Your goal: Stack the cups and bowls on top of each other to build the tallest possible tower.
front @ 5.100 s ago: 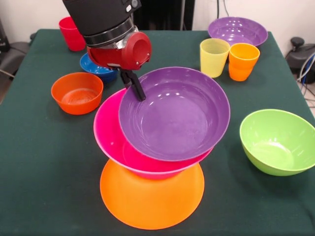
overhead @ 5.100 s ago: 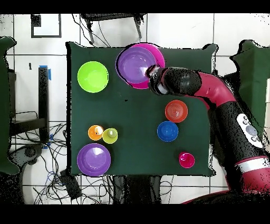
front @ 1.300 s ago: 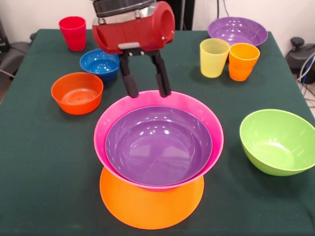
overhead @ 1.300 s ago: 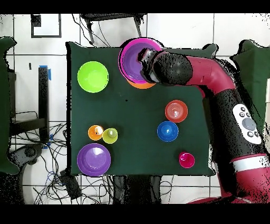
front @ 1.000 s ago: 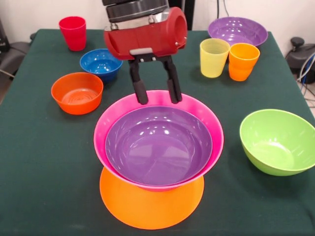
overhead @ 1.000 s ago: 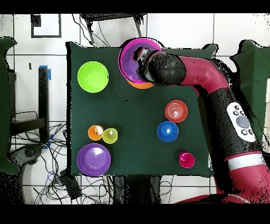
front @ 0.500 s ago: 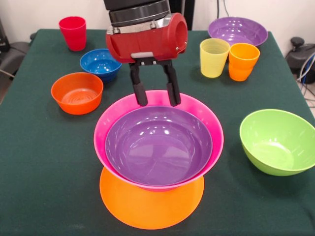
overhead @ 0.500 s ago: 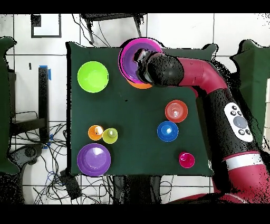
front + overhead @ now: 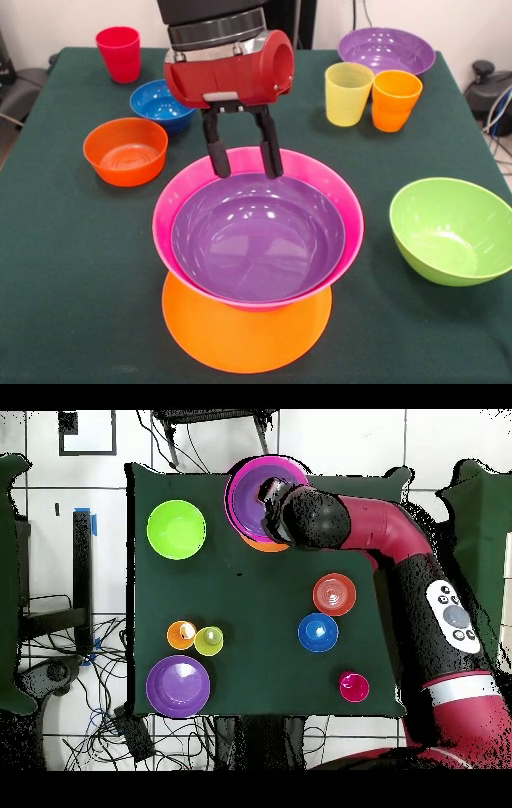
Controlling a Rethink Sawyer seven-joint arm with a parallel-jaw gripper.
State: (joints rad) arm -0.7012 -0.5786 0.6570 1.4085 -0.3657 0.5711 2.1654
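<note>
The tower stands near the table's front: a purple bowl [image 9: 256, 236] nested in a hot pink bowl [image 9: 170, 232] on an upturned orange bowl [image 9: 240, 340]. My gripper [image 9: 248, 170] hangs open over the far rim of the nested bowls, with nothing between its fingers [image 9: 218, 152]. In the overhead view the gripper [image 9: 268, 492] covers part of the tower [image 9: 243, 496]. A yellow cup [image 9: 348, 94], an orange cup [image 9: 395, 99] and a red cup [image 9: 118, 53] stand apart on the table.
Loose bowls lie around: lime green [image 9: 452, 232] at the right, a second purple one [image 9: 386, 50] at the far right, blue [image 9: 156, 102] and red-orange [image 9: 126, 150] at the left. The arm [image 9: 400, 554] reaches in across the table's edge.
The purple bowl, tilted and held five seconds ago, now sits level in the pink bowl, released. In the last second the open gripper drifted slightly left in the front view.
</note>
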